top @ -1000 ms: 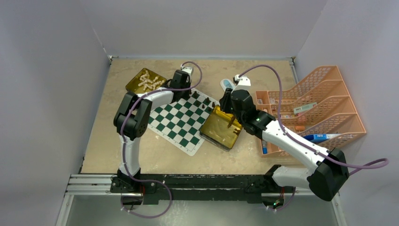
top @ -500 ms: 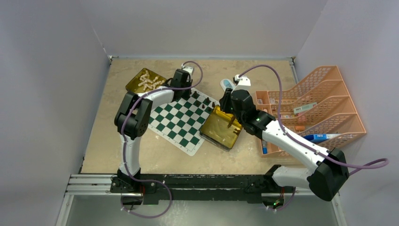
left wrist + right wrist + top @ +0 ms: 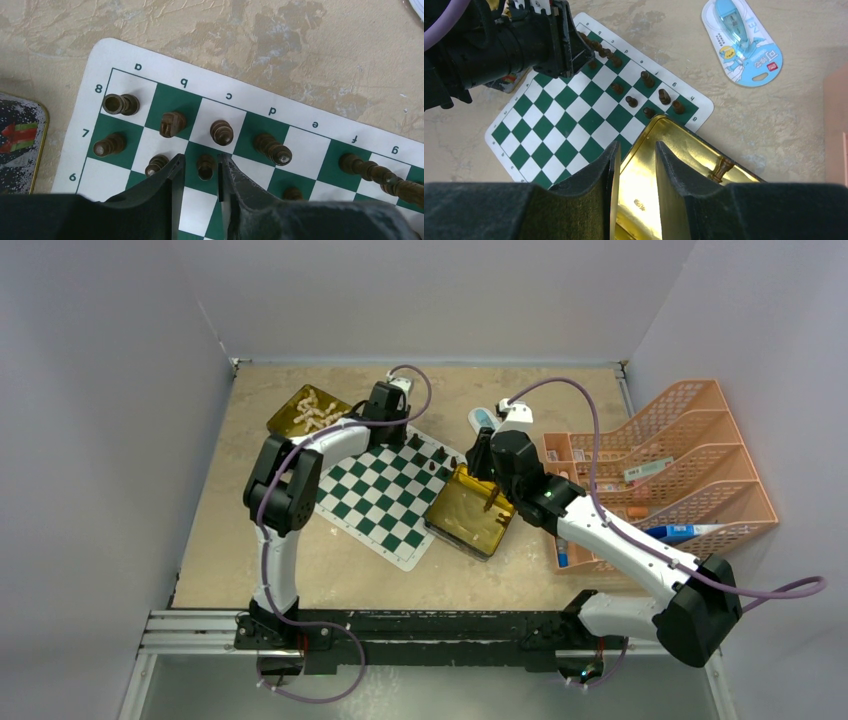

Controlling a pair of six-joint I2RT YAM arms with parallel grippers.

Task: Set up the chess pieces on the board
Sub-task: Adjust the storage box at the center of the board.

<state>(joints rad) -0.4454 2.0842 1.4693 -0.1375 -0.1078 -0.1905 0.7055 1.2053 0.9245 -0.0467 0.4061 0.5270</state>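
Observation:
The green-and-white board lies mid-table. In the left wrist view, dark brown chess pieces stand on its a to d files in rows 8 and 7, near the white border. My left gripper is open around a dark pawn on the green c7 square, with a small gap on each side. My right gripper hangs open and empty over the gold tin, where two dark pieces lie. Cream pieces fill a second tin at the back left.
An orange file rack holding pens stands at the right. A blue correction-tape pack lies behind the board. A dark printed tin edge sits just left of the board. More dark pieces stand at the board's g-h end.
My left gripper's fingers have parted from the pawn on c7, which now stands free between them. The right arm has not moved.

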